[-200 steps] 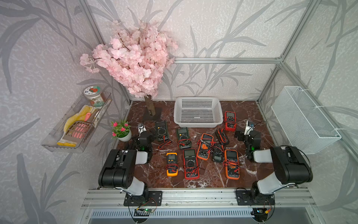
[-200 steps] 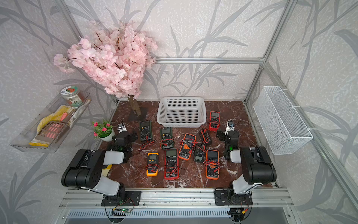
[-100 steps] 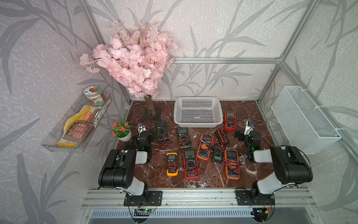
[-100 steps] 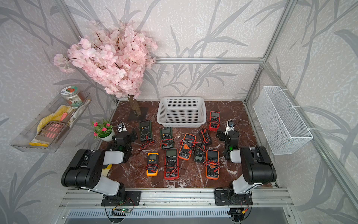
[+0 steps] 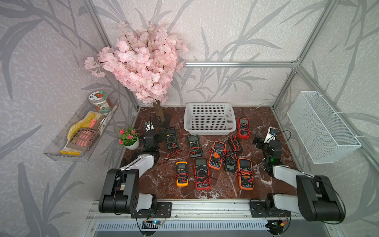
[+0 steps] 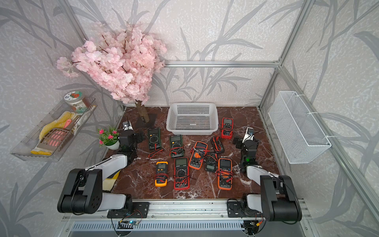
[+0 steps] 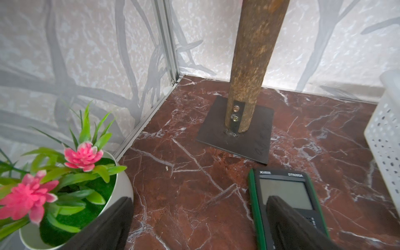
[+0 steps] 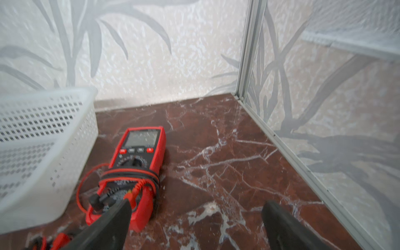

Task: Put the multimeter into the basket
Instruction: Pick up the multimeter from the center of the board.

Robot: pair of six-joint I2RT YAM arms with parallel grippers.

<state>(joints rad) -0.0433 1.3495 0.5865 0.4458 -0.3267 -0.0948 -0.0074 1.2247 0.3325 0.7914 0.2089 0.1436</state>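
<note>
The white perforated basket (image 5: 209, 131) (image 6: 191, 131) stands empty at the back middle of the marble table. Several multimeters with coiled leads lie in front of it. My left gripper (image 5: 152, 136) (image 7: 199, 216) is open at the left side, low over the table. One of its fingers (image 7: 287, 220) is above the screen of a green-edged multimeter (image 7: 283, 194) (image 5: 170, 138). My right gripper (image 5: 264, 141) (image 8: 194, 223) is open at the right side over bare marble. A red multimeter (image 8: 134, 171) (image 5: 243, 127) lies just beside it, next to the basket's wall (image 8: 43, 138).
A pink blossom tree's trunk (image 7: 251, 65) on a dark plate stands left of the basket. A small potted plant (image 5: 129, 139) sits by the left gripper. A white wire-mesh bin (image 5: 322, 127) hangs on the right wall, and a clear shelf (image 5: 82, 131) on the left wall.
</note>
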